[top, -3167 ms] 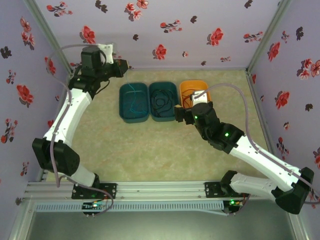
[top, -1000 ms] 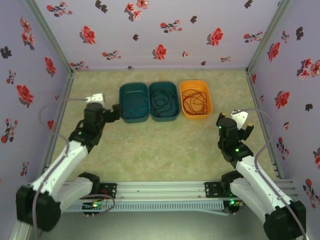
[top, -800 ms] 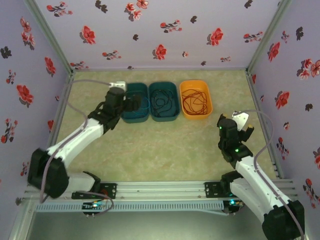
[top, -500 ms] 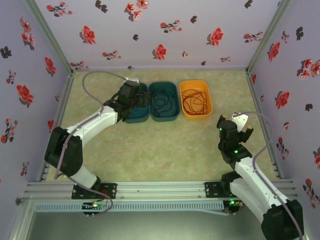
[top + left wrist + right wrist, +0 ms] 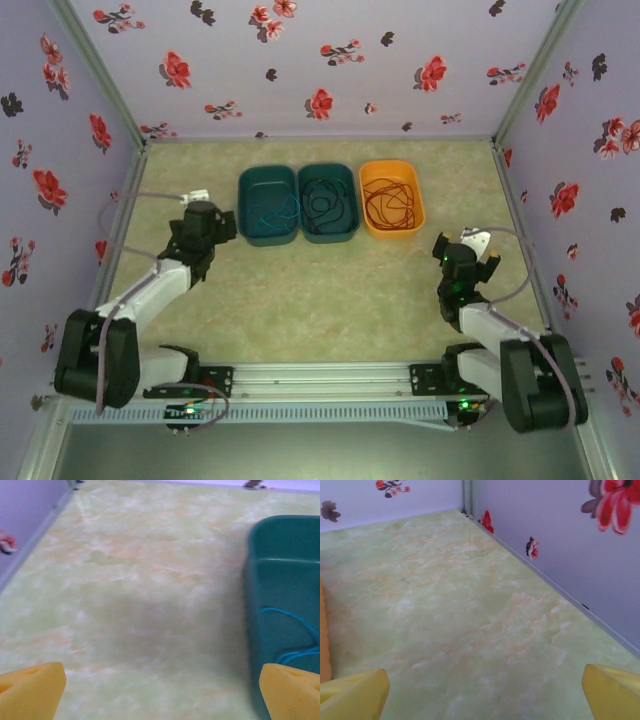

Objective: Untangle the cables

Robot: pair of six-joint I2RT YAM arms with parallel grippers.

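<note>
Three cables [image 5: 325,205] sit sorted at 12 o'clock: blue cable [image 5: 270,213] and black cable [image 5: 322,192] in teal bins [image 5: 268,170], red cable [image 5: 390,203] in the orange bin [image 5: 392,165]. Left claw [image 5: 162,692] at 9 and right claw [image 5: 485,692] at 3 gape empty; untangling looks done.

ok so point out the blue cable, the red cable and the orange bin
blue cable [image 5: 272,212]: top view, middle of its loose loops
red cable [image 5: 392,207]: top view, middle of its coil
orange bin [image 5: 391,164]: top view, far rim
</note>
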